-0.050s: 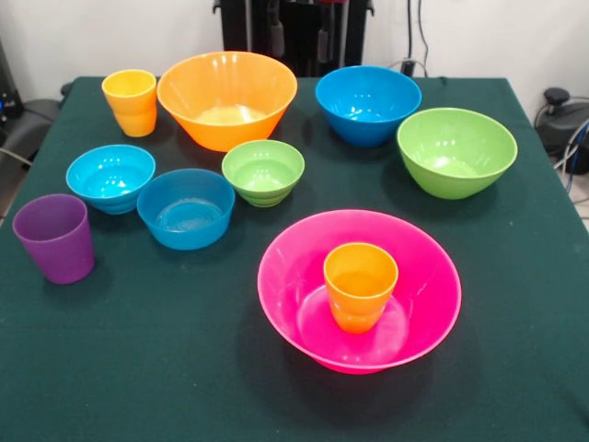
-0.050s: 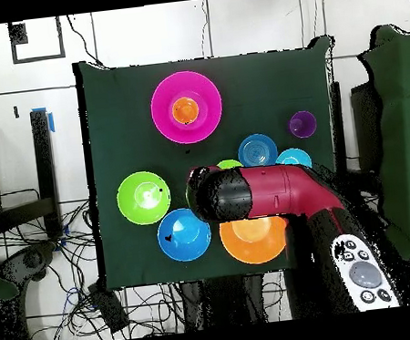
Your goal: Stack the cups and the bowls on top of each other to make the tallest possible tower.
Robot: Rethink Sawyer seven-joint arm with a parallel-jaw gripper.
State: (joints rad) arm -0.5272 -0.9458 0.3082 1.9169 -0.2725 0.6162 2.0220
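- A purple cup [image 1: 55, 238] stood at the table's [image 1: 138, 368] left edge.
- The small green bowl [image 1: 263, 170] sat centrally; lift it level.
- Rightward, the pink bowl [image 1: 423, 276] held the orange cup [image 1: 359, 284].
- Fingers: open, empty.

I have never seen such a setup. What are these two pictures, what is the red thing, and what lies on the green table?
Both pictures show one table at the same moment. One camera faces it from across; the other looks straight down. The red thing is a robot arm, seen mostly from above, reaching over the table. Its tool is hidden under the arm in that view, but the front picture shows it open and empty. On the cloth lie plastic bowls and cups. The orange cup stands inside the pink bowl. The yellow cup, purple cup, big orange bowl and the blue and green bowls stand separately.
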